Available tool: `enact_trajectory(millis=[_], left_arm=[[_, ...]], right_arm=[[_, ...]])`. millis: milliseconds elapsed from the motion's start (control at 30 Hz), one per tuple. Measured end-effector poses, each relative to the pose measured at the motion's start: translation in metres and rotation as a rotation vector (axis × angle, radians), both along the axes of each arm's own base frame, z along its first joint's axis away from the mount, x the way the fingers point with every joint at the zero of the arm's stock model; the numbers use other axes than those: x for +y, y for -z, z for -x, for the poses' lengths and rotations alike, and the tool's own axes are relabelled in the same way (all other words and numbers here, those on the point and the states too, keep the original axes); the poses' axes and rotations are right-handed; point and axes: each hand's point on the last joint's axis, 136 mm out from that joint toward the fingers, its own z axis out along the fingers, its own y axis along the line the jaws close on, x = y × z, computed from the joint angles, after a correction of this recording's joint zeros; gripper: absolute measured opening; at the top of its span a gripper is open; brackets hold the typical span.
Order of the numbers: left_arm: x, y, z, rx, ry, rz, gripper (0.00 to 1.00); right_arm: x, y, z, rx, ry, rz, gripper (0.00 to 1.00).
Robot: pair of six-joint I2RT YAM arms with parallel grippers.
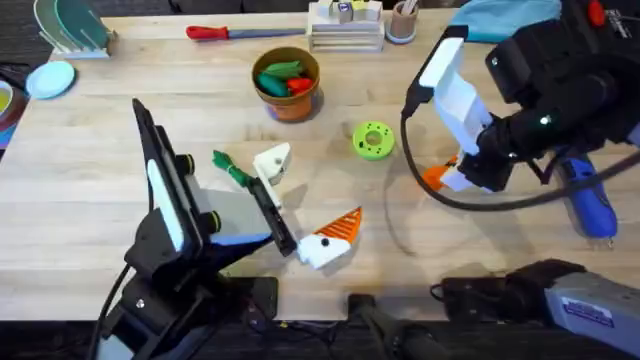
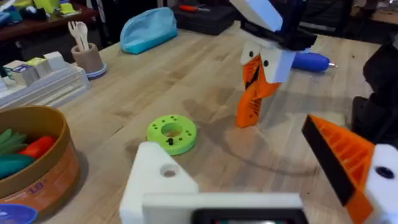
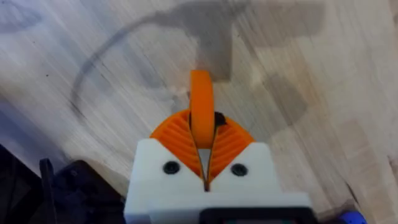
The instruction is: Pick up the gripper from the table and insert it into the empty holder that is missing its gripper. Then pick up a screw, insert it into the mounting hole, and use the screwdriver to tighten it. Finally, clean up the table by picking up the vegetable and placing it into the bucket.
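The orange ribbed gripper (image 3: 201, 99) hangs upright just above the table, with my right gripper (image 3: 201, 134) shut on it; both show as right gripper (image 1: 447, 178) right of centre. My left gripper (image 1: 305, 200) is open wide. One finger is a bare white empty holder (image 1: 272, 162) (image 2: 155, 180); the other carries an orange pad (image 2: 348, 162). A green vegetable (image 1: 232, 168) lies on the table beside the holder. The brown bucket (image 1: 287, 82) (image 2: 31, 162) stands at the back with toy vegetables inside. The blue screwdriver (image 1: 590, 200) (image 2: 311, 61) lies far right. No screw can be made out.
A green disc (image 1: 373, 140) (image 2: 171, 132) with a centre hole lies between bucket and right gripper. A red-handled file (image 1: 225, 32), a block tray (image 1: 345, 28), a cup (image 1: 402, 22) and a blue pouch (image 2: 149, 28) line the far edge.
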Motion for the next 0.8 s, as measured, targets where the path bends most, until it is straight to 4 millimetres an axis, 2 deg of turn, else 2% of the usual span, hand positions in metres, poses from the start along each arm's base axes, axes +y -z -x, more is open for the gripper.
enact_trajectory(millis=[233,367,433,533,667,733,800], left_arm=[[0.000,0.000,0.000,0.000,0.000,0.000,0.993],[0.000,0.000,0.000,0.000,0.000,0.000,0.993],[0.000,0.000,0.000,0.000,0.000,0.000,0.992],[0.000,0.000,0.000,0.000,0.000,0.000,0.992],[0.000,0.000,0.000,0.000,0.000,0.000,0.994],[0.000,0.000,0.000,0.000,0.000,0.000,0.993],[0.000,0.000,0.000,0.000,0.000,0.000,0.993]], right_arm=[[0.004,-0.022,0.001,-0.099,-0.014,-0.031,0.015],[0.005,-0.036,0.000,-0.155,0.063,-0.069,0.013],[0.006,-0.052,-0.004,-0.202,0.151,-0.114,0.012],[0.011,-0.088,-0.019,-0.333,0.286,-0.228,0.012],[0.011,-0.128,-0.026,-0.468,0.451,-0.393,0.011],[0.011,-0.128,-0.031,-0.489,0.540,-0.479,0.011],[0.018,-0.111,-0.036,-0.444,0.612,-0.564,0.011]])
